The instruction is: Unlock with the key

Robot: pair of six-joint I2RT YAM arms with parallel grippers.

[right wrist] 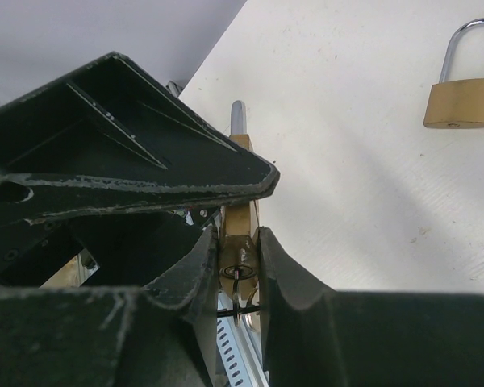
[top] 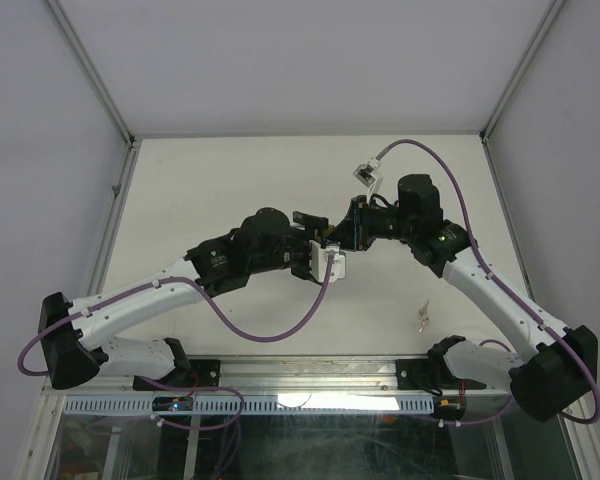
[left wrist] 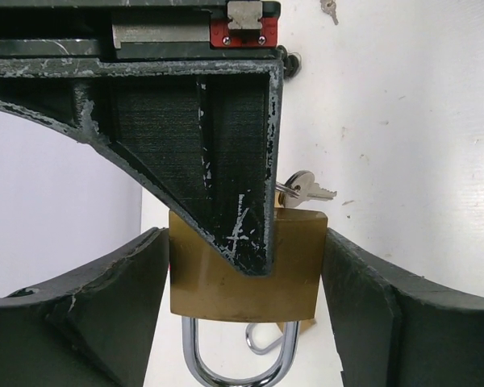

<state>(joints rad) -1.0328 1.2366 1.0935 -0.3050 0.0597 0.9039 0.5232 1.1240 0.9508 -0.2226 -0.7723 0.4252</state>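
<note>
Right end effector (right wrist: 240, 246) pinches the padlock (left wrist: 226, 298) over mid-surface (top: 230, 170), left end effector (left wrist: 246, 270) straddles it wide, grip unclear, and an uneven squeeze could twist it and jam the key (left wrist: 305, 188)

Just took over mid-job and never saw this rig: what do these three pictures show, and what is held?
Two robot arms, left and right, are bolted to a table. The wide picture looks down from above and behind them; the other two come from a camera on each wrist. The right gripper is clamped on the broad faces of a brass padlock; a key on a ring shows at its keyhole end. The left gripper brackets the same padlock's narrow edges; whether it presses, I cannot tell. Lying on the table: a second padlock and what look like loose keys.
</note>
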